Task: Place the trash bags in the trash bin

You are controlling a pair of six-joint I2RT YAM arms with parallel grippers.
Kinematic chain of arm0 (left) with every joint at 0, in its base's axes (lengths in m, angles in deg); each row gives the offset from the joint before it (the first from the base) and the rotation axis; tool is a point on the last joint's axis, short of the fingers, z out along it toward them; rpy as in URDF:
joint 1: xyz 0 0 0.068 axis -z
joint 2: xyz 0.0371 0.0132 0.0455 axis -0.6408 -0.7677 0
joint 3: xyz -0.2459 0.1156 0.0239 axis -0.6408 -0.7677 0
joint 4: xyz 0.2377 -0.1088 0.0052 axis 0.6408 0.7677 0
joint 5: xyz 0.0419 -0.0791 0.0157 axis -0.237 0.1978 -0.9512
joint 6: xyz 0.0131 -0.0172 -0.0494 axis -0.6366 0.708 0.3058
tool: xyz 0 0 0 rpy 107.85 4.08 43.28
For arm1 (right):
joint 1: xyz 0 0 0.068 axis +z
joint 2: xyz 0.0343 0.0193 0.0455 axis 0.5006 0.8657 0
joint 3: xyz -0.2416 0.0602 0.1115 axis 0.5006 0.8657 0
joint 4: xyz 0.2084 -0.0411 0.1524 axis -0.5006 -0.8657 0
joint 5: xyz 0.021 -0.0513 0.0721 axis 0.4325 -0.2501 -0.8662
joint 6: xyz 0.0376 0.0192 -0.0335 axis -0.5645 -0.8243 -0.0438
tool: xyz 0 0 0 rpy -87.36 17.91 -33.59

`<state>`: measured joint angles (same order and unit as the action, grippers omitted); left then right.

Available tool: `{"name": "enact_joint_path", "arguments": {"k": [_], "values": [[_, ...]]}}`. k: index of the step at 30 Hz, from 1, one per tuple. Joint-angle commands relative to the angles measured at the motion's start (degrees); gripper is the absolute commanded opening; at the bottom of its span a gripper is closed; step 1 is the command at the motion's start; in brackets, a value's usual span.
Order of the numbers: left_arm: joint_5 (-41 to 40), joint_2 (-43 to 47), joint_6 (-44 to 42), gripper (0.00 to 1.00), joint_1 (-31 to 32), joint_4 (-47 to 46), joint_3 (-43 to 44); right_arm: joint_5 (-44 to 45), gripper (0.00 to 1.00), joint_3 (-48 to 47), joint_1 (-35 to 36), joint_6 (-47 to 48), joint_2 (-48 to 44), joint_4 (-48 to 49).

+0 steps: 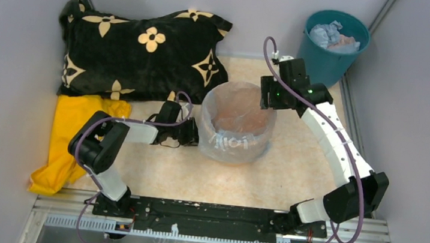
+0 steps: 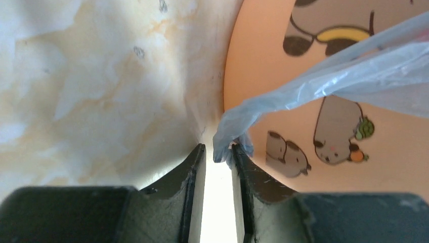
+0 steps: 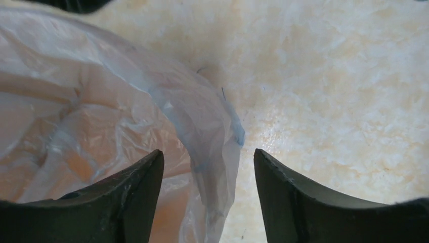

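My left gripper (image 2: 218,150) is nearly closed but opening, with a corner of the trash bag (image 2: 354,71) loose between its tips. The film runs from there up across the wall of the trash bin (image 2: 258,76), and I take the hand to be there to draw the hem down the bucket's left side. My right gripper (image 3: 207,174) is spread wide and holds nothing. A loose fold of the same film stands between its fingers (image 3: 126,202) above the table (image 3: 344,91), and from overhead it hangs at the bin's far right rim. The bin stands mid-table between the two arms, with the bag draped over its mouth, sagging inside and hanging down the outside. I judge the lining mostly done, and the right side wants a pinch and a tug down to match. The film is thin and slick, so too hard a pull could shift the left corner or tip the bin.
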<state>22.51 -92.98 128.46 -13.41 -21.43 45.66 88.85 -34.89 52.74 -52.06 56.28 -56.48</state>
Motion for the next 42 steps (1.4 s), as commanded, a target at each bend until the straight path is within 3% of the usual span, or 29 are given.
{"name": "enact_joint_path", "arguments": {"k": [1, 4, 7, 14, 19, 32, 42], "values": [[-2.44, 4.16, -4.8, 0.34, 0.01, 9.58, 0.02, 5.42, 0.72, -9.4, -0.37, -0.35, -2.37, -5.95], [-2.43, 4.44, -6.0, 0.37, -0.3, 11.58, 0.11, 8.96, 0.8, -13.11, -0.42, -0.78, -2.5, -11.16], [-2.08, 4.58, -6.14, 0.37, -0.42, 12.0, -0.39, 9.49, 0.8, -14.45, -0.39, -1.49, -4.43, -12.57], [-3.39, 6.63, -6.48, 0.38, -0.42, 13.08, -1.63, -12.59, 0.7, -17.93, 1.03, -3.12, -5.89, -12.01], [-3.42, 6.19, -5.97, 0.38, -0.42, 12.63, -0.41, -8.49, 0.7, -20.03, 9.95, -3.66, -1.94, -14.85], [-2.89, 5.34, -5.47, 0.37, -0.42, 11.67, 1.3, -7.87, 0.68, -1.42, 17.42, -12.67, 3.42, 0.06], [-2.68, 3.25, -5.16, 0.37, -0.42, 10.78, 4.1, -6.84, 0.68, 4.48, 18.16, -13.59, 9.9, 5.27]]}}
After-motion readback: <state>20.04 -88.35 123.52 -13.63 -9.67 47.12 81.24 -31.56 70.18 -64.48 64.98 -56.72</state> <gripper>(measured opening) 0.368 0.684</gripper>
